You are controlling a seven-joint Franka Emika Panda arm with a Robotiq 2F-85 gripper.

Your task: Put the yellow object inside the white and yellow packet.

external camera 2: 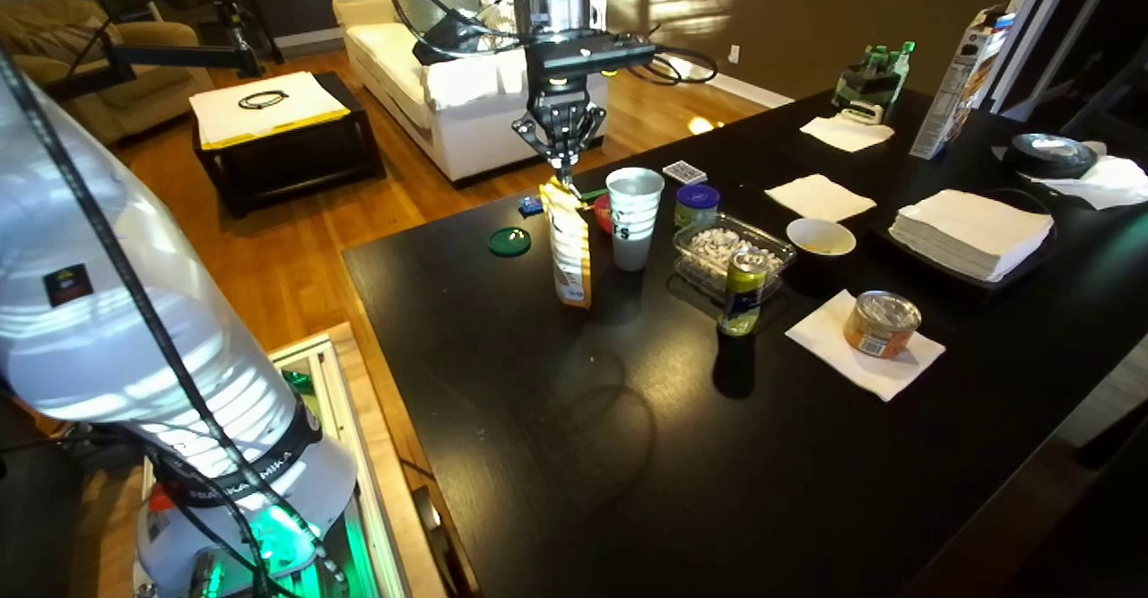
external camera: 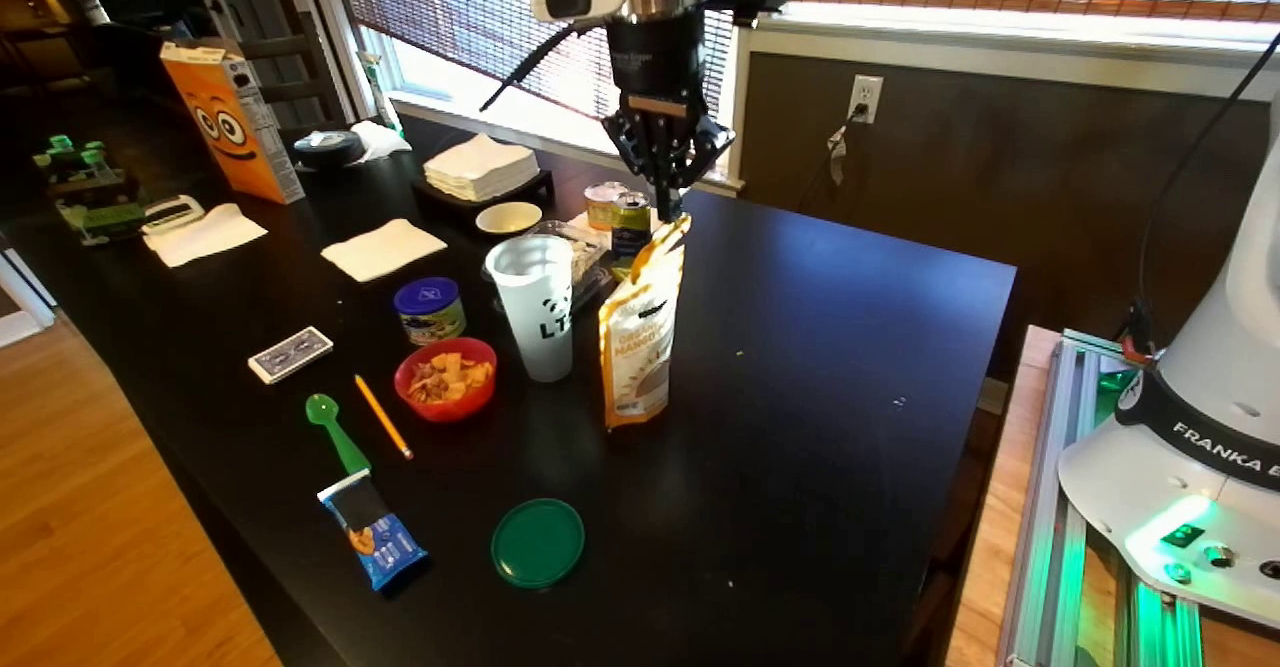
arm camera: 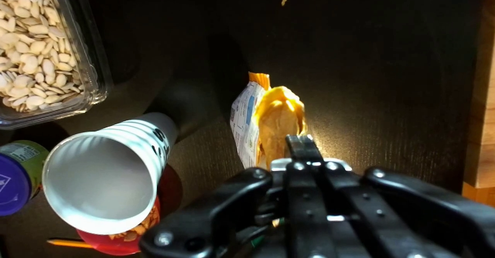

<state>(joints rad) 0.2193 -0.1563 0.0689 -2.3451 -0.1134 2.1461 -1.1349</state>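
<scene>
Far left, in an exterior view, I've got the cardboard box (external camera: 228, 122) standing at the back, and coming right, the deck of cards (external camera: 290, 354), the green spoon (external camera: 340, 437) and the pencil (external camera: 383, 419), those three lying flat and well away from where I'm working, so I expect no trouble there. Next along, the red bowl (external camera: 447, 410) with orange chips (external camera: 452, 375) heaped inside, then the tall white cup (external camera: 530, 307), upright, just beside, but not touching, the white and yellow packet (external camera: 638, 352). Close enough, I'd say, to punish any sideways swing.

And that packet stands on its own base on the dark table (external camera: 810, 307), mouth up. Makes sense: like that, it takes a drop from above with no second hand holding it. From the wrist I see the mouth gaping, sunlit yellow, and my gripper (arm camera: 303, 145) right over its edge. The fingers (arm camera: 294, 149) are clenched together, pointing down, nothing showing between them. Whether they brush the rim, I can't tell.

So where's the yellow object? I can't pick it out in any view. My guess is it's still in my shut fingers, but the lining is just as yellow, so no promises. If so, I want to let go of it, then go straight up: the packet looks light, and a snagged rim could tip it.

Far right, my arm's base (external camera: 1150, 467) sits beside the table.
</scene>
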